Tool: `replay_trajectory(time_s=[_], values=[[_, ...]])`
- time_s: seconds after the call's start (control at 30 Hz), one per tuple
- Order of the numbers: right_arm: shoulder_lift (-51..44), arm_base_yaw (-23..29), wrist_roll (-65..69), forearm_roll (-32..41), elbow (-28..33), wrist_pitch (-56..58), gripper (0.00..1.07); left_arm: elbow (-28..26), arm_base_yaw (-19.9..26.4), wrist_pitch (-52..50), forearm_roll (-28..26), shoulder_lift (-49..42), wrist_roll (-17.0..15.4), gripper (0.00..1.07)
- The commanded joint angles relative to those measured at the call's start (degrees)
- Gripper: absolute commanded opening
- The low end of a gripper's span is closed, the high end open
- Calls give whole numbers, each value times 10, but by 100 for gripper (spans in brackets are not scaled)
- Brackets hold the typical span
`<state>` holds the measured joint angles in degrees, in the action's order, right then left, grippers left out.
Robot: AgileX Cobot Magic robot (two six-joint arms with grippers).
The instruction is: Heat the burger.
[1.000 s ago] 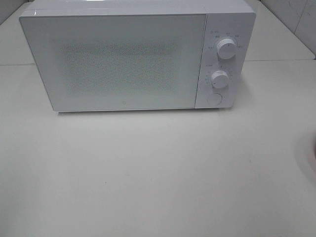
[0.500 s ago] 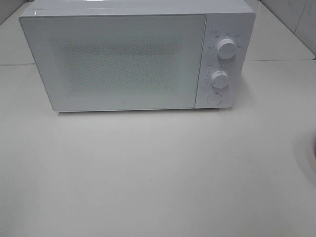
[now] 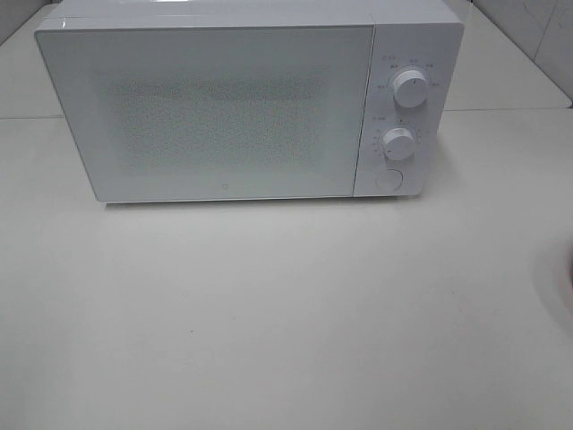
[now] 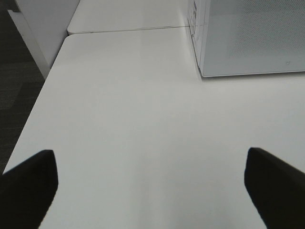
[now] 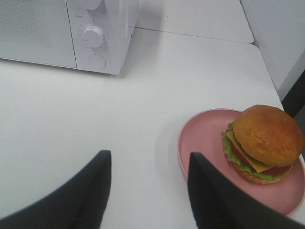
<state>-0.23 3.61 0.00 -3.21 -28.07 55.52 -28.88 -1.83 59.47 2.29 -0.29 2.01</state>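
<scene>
The burger (image 5: 262, 140), with an orange-brown domed bun, lettuce and cheese, sits on a salmon-pink plate (image 5: 202, 138) in the right wrist view. My right gripper (image 5: 147, 191) is open and empty, low over the table, beside the plate and short of the burger. The white microwave (image 3: 224, 107) stands at the back of the table with its door shut. It also shows in the right wrist view (image 5: 71, 28) and the left wrist view (image 4: 252, 38). My left gripper (image 4: 152, 191) is open and empty over bare table. The burger and both grippers are out of the exterior view.
The microwave has two knobs (image 3: 410, 88) and a round button (image 3: 388, 179) on its right panel. The white table (image 3: 286, 313) ends at a left edge (image 4: 35, 109) above dark floor. A white wall stands at the far right (image 5: 281, 33).
</scene>
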Motion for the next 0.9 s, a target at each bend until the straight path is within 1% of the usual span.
replay_trajectory(time_s=[0.03,0.9], values=[[-15,-1,-5,0,1,-5,52,3,2,-1,-5,-14,7,101],[-15,-1,-5,0,1,-5,52,3,2,-2,-5,-14,7,101]])
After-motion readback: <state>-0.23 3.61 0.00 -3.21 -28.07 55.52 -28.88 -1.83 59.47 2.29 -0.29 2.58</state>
